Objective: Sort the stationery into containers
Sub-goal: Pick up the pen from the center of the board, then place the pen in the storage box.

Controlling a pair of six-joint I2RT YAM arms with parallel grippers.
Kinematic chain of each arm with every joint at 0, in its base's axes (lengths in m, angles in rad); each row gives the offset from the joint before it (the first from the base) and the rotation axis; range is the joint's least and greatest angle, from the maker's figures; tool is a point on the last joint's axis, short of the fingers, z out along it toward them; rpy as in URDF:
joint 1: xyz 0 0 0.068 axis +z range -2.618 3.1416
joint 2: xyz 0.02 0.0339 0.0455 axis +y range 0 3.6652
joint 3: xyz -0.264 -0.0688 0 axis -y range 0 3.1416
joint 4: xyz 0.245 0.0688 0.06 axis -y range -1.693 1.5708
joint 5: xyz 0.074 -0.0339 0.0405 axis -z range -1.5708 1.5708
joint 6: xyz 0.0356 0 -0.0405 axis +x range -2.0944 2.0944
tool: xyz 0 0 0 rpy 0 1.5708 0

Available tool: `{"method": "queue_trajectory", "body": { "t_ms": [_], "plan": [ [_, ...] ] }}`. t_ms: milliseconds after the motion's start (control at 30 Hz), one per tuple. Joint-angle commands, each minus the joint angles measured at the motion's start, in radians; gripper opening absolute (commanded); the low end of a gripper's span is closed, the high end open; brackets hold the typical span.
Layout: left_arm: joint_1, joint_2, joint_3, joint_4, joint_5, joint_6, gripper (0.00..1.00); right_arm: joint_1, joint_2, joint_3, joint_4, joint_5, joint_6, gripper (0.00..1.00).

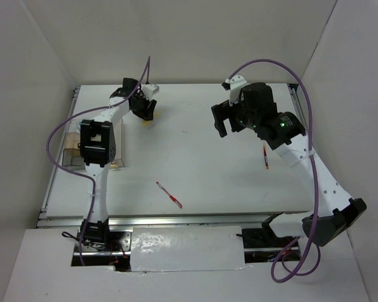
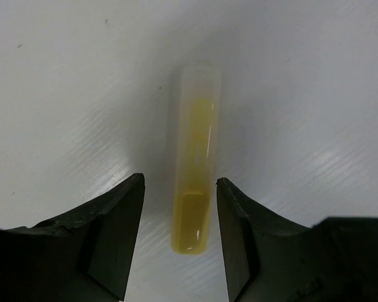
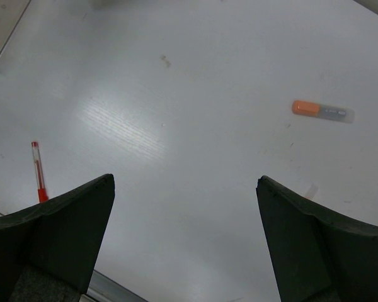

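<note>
A yellow highlighter with a translucent cap lies flat on the white table. My left gripper is open and low over it, one finger on each side with a small gap to each. From above, that gripper is left of centre with a bit of the yellow highlighter showing under it. My right gripper hangs wide open above the far middle, holding nothing. In its wrist view the right gripper frames bare table, with a red pen on the left and an orange highlighter at the upper right.
One red pen lies near the front centre and another red pen beside the right arm. A tan container stands at the left edge, partly hidden by the left arm. White walls enclose the table.
</note>
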Motion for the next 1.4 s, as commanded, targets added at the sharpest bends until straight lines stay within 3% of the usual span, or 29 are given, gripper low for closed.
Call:
{"method": "queue_trajectory", "body": {
  "t_ms": [0,333,500,667,767,867,1067,1133,1167,1233,1367],
  "plan": [
    [-0.013,0.023,0.035,-0.017,-0.033,0.03,0.62,-0.007,-0.034,0.016,-0.015,-0.008,0.01,1.0],
    [-0.065,0.062,0.063,-0.085,-0.1,0.087,0.56,-0.015,-0.04,0.007,-0.012,-0.008,0.009,1.0],
    [-0.069,0.046,0.046,-0.121,-0.081,0.073,0.39,-0.027,-0.048,-0.004,-0.008,-0.04,0.023,1.0],
    [-0.067,-0.051,-0.049,-0.11,-0.036,-0.002,0.12,-0.056,-0.06,0.0,-0.015,-0.065,0.032,1.0],
    [-0.058,-0.152,-0.116,-0.081,0.005,-0.112,0.0,-0.058,-0.071,0.001,-0.017,-0.073,0.035,1.0],
    [-0.032,-0.287,-0.19,-0.054,0.117,-0.216,0.0,-0.059,-0.089,-0.005,-0.02,-0.074,0.03,1.0],
    [0.028,-0.681,-0.477,0.135,0.145,-0.385,0.0,-0.059,-0.131,-0.034,-0.015,-0.077,0.02,1.0],
    [0.063,-0.818,-0.566,0.168,0.083,-0.515,0.0,-0.056,-0.143,-0.039,-0.014,-0.085,0.02,1.0],
    [0.083,-0.899,-0.583,0.151,-0.055,-0.608,0.0,-0.052,-0.147,-0.04,-0.012,-0.085,0.018,1.0],
    [0.123,-0.973,-0.636,0.099,-0.186,-0.712,0.0,-0.046,-0.155,-0.042,-0.012,-0.083,0.015,1.0],
    [0.255,-1.19,-0.77,0.069,-0.244,-0.883,0.0,-0.038,-0.155,-0.028,-0.012,-0.082,0.013,1.0]
  ]
}}
